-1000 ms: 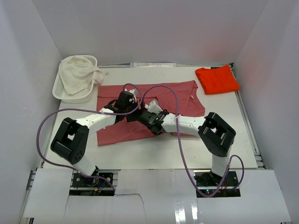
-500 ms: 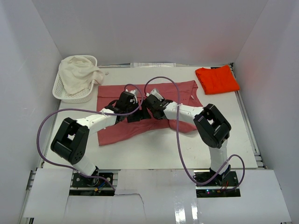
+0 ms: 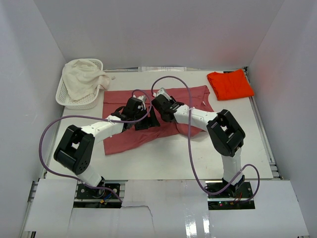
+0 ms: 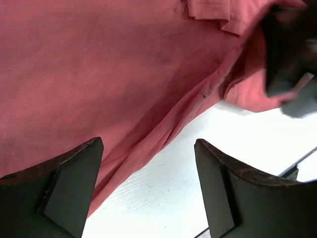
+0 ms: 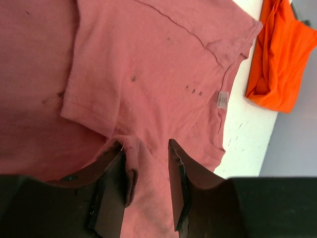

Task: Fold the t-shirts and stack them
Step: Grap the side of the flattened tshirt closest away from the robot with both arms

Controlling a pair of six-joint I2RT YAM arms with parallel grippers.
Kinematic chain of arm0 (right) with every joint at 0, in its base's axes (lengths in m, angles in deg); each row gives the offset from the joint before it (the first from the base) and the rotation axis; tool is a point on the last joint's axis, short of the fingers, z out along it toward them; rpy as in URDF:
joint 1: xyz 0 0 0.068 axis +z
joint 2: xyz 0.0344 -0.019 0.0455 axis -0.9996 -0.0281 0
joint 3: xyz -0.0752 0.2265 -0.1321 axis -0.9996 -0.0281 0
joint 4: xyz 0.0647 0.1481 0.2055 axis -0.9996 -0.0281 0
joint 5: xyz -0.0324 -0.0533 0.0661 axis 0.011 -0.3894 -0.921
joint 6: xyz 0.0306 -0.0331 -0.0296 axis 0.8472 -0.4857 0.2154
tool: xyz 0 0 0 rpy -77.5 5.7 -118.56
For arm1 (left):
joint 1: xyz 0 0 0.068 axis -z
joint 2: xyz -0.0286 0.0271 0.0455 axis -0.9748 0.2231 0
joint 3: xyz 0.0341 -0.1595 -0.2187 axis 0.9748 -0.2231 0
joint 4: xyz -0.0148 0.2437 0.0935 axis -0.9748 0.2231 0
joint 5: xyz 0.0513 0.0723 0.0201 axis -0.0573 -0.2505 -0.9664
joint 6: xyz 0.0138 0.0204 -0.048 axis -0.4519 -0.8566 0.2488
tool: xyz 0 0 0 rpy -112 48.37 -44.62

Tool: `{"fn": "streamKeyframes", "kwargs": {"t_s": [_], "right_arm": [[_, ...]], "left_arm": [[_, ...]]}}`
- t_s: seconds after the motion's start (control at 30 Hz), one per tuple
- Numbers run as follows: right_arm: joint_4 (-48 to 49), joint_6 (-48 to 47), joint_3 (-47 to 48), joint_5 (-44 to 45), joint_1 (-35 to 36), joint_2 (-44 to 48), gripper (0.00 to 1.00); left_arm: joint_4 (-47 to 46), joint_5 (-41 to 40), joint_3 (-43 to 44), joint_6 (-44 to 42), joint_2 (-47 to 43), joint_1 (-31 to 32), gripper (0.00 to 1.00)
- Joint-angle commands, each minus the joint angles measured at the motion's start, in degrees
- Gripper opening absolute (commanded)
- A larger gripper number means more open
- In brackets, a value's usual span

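A white lattice basket (image 3: 79, 103) sits at the far left corner of the white desk (image 3: 163, 158), with a cream cloth (image 3: 84, 79) heaped inside it.

rose-red t-shirt (image 3: 116, 99) partly hidden under right arm (image 3: 195, 118), orange t-shirt (image 5: 280, 64) cropped

The right fingers (image 5: 111, 191) drew the rose t-shirt (image 3: 124, 139) hem toward the far side and parted.
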Motion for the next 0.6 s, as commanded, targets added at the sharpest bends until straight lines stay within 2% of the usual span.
{"fn": "streamKeyframes", "kwargs": {"t_s": [0.0, 0.1, 0.2, 0.3, 0.33, 0.4, 0.47, 0.57], "right_arm": [[1.39, 6.84, -2.11, -4.55, -2.09, 11.74, 0.41], [1.39, 13.68, -8.42, -11.14, -3.32, 19.4, 0.41], [1.74, 20.89, -17.13, -19.66, -4.99, 34.57, 0.43], [2.18, 27.22, -25.64, -27.93, -6.83, 45.48, 0.47], [2.18, 28.64, -27.59, -32.91, -8.05, 47.53, 0.47], [2.27, 30.76, -32.33, -37.51, -8.94, 51.83, 0.49], [2.27, 30.77, -34.2, -40.07, -9.12, 52.21, 0.5], [-0.71, 27.34, -32.72, -40.61, -9.12, 47.3, 0.48]], "left_arm": [[-0.59, 0.14, -0.34, -0.52, -3.31, 0.13, 0.86], [-0.59, 0.23, -0.34, -0.52, -3.13, 0.13, 0.86], [-0.59, 0.14, -0.25, -0.69, -3.04, 0.13, 0.86], [-0.59, -0.12, -0.08, -0.87, -2.96, 0.13, 0.86], [-0.5, -0.12, -0.08, -0.87, -2.95, 0.13, 0.86], [-0.77, -0.12, 0.1, -0.96, -2.78, 0.13, 0.86], [-0.94, -0.04, 0.19, -0.96, -2.6, 0.13, 0.86], [-1.47, 0.4, 0.27, -0.87, -1.9, 0.13, 0.86]]}}
